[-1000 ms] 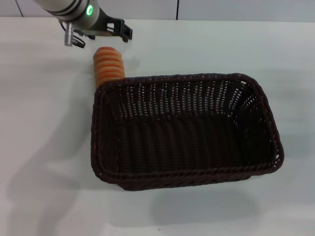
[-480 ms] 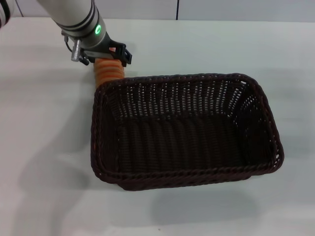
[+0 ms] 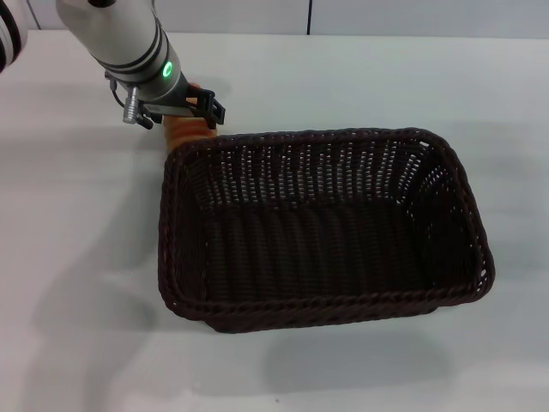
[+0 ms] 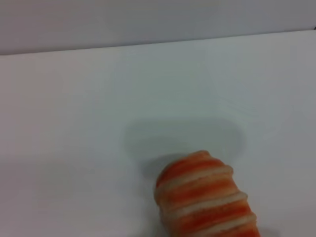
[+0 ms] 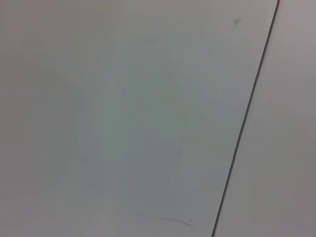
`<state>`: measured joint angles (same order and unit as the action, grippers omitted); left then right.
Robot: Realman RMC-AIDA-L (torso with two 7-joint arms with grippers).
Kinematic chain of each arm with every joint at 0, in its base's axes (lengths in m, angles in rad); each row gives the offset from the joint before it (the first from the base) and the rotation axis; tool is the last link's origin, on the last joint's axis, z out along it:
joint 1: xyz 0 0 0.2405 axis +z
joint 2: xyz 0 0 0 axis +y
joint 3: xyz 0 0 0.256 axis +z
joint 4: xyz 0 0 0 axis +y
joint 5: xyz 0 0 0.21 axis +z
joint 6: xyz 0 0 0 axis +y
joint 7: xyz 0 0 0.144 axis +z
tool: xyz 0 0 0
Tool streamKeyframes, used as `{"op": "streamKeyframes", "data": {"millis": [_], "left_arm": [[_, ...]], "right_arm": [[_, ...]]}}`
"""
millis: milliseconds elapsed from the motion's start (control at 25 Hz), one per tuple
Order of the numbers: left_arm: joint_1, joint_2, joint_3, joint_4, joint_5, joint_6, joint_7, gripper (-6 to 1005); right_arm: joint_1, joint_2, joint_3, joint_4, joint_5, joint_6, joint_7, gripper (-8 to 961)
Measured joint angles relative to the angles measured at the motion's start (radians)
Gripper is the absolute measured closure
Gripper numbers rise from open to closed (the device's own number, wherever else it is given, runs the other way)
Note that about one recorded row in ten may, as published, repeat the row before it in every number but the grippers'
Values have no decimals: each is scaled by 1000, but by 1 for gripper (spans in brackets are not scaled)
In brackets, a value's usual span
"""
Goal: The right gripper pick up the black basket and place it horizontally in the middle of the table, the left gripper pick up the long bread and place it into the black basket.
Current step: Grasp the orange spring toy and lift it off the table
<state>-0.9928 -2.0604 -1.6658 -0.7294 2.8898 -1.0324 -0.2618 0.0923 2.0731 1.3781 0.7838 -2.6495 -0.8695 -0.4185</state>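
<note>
Now our left gripper has dropped over the long bread at the black basket's eleven o'clock; finger state unclear, grasp next

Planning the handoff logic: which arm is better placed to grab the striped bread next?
Left. The left gripper is right over the orange-and-cream striped long bread, behind the dark woven wicker basket. The right gripper is out of view.

A pale wall with dark vertical seams runs behind the work surface's far edge.
</note>
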Motion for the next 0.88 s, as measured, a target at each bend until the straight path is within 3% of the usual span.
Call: {"op": "streamKeyframes", "data": {"millis": [880], "left_arm": [[1,-6,-13,56,-58,-4,90,161]], "right_arm": [[34,2,-27,21,0,7,0,570]]}}
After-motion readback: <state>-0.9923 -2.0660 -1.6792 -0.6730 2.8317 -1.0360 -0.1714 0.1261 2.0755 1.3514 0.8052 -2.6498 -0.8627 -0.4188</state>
